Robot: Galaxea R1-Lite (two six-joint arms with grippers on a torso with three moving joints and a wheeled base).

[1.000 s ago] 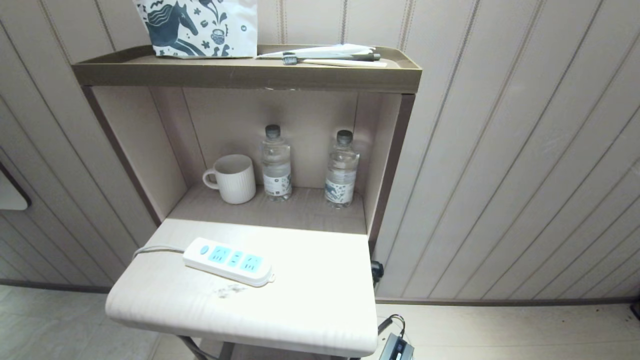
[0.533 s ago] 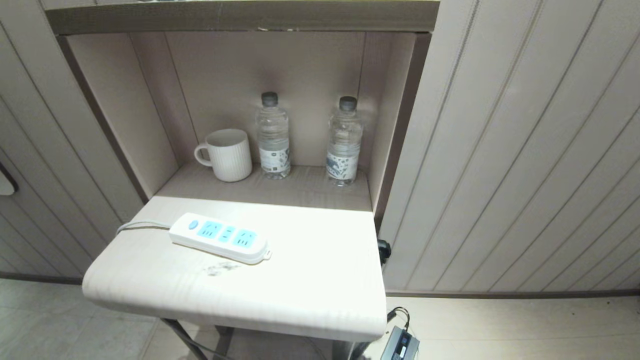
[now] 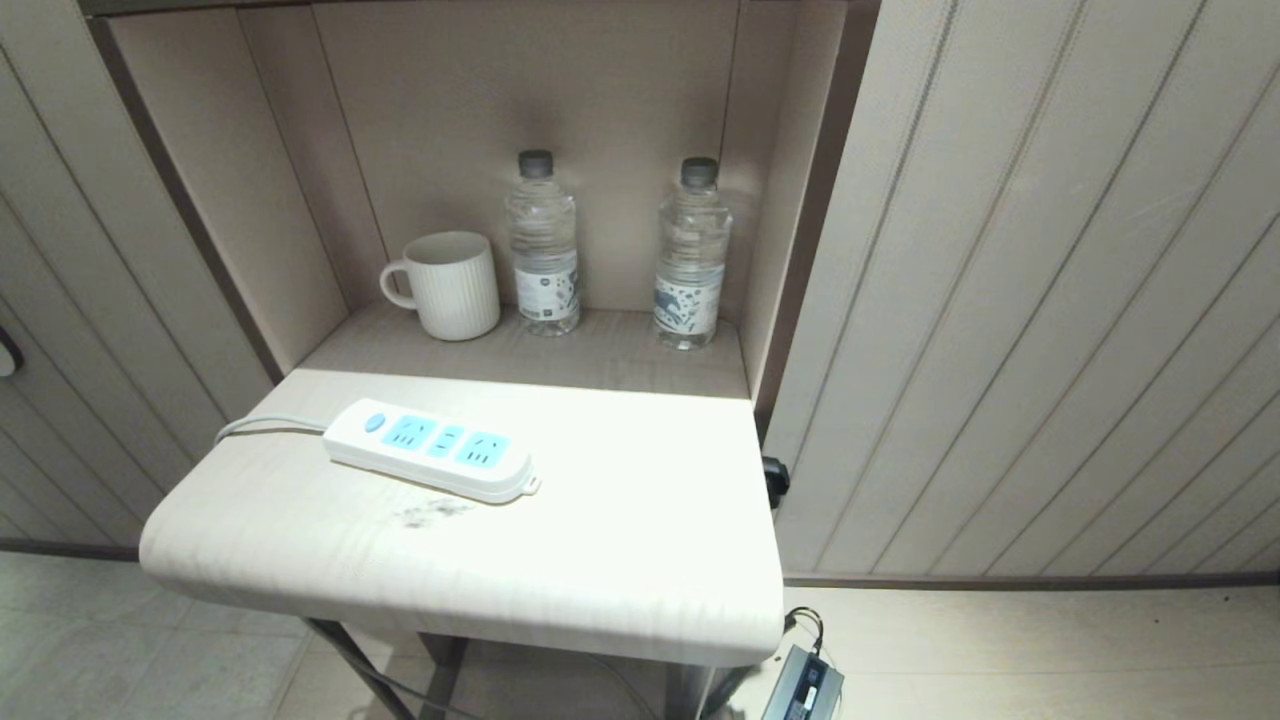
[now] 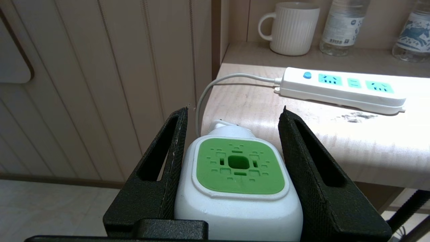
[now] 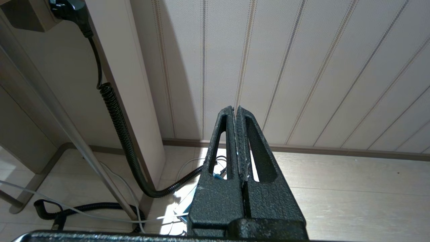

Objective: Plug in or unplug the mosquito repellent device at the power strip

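I have the mosquito repellent device (image 4: 237,181) gripped in my left claw (image 4: 235,134), short of the table (image 3: 600,560) edge and the empty power strip (image 3: 428,463); right claw (image 5: 236,114) pinched closed, parked low; misaligned prongs could shove the strip aside.

Power strip (image 3: 428,450) on pale table (image 3: 620,540)

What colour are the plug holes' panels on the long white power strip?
Light blue, on the white power strip. The left wrist view shows them best.
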